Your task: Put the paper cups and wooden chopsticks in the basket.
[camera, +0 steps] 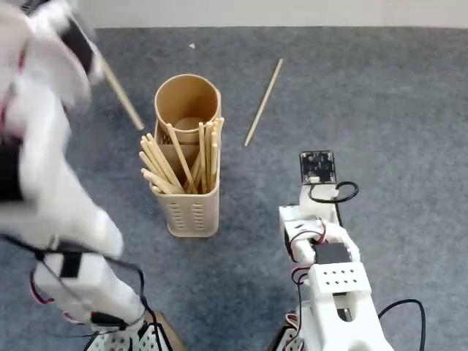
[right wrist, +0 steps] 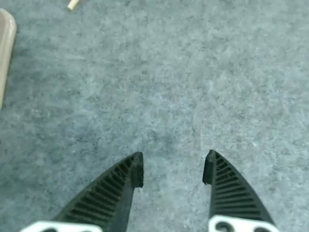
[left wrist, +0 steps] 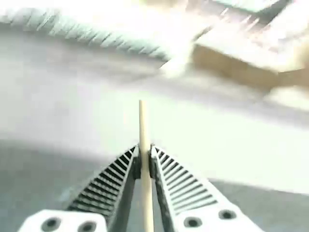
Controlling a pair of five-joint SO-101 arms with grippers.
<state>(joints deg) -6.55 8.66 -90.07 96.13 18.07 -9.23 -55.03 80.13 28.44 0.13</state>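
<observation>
A chopstick (camera: pixel 123 99) is sitting pinched between the jaws of the left gripper (left wrist: pixel 144 151), which are closing narrowly on it, so that the stick is poking out straight ahead past the tips. In the high view this stick is hanging aslant just beside the basket's far left corner, clear of the rim and not yet over the opening. The basket (camera: pixel 191 212) is standing upright in the middle of the bench (camera: pixel 380 95), already carrying a cup (camera: pixel 187 99) at its far end and a bundle of chopsticks (camera: pixel 179 164) leaning together in the near part. One loose chopstick (camera: pixel 263 102) is lying flat on the bench to the right of the basket, near it but apart. The right gripper (right wrist: pixel 173 166) is hovering over bare bench with its jaws partly open, holding nothing, well back from that loose stick. The step in hand looks to be carrying the gripped stick to the basket. The next move is probably calling for swinging it over the opening, tipping its low end down among the other sticks and letting go only once that end is inside, since a slanted stick could catch on the rim or the cup. After that, the loose stick is waiting as the last item.
</observation>
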